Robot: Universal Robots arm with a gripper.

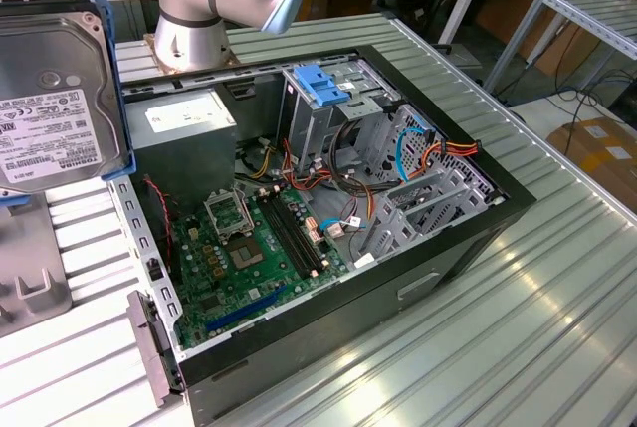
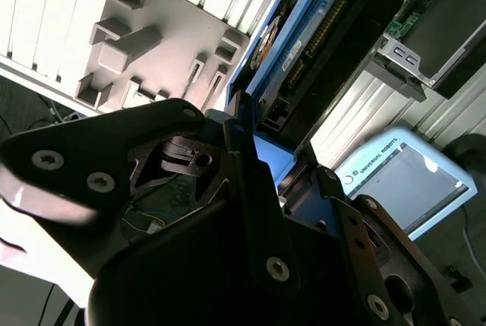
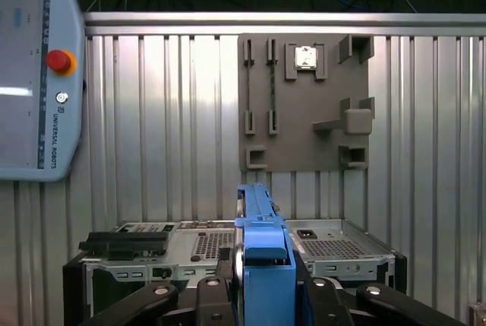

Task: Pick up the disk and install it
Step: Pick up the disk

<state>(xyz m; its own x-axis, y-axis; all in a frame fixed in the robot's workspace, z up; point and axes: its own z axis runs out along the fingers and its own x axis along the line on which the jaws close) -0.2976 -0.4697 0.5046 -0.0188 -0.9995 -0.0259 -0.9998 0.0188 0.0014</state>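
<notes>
Clamping looks finished: the gripper is closed down to the thickness of the disk, with its black fingers pressed against either side of the blue carrier rail, which is seen edge-on in the first wrist view. The second wrist view shows the same hold from the side, the disk jutting out beyond the dark linkage. In the exterior view the disk hangs in the air at the exterior view's left. It stands nearly on edge with its labelled face to the camera, above the grey fixture plate and just beside the open computer case. I judge the pick-up done and the carry to the case to be the step in hand, with the install not yet begun. Seating it would call for turning the disk to match the drive bay and lining its rails with the bay's guides, clear of the blue bracket and the loose cables. The disk is a flat grey-metal slab with a white label, framed in bright blue plastic.
</notes>
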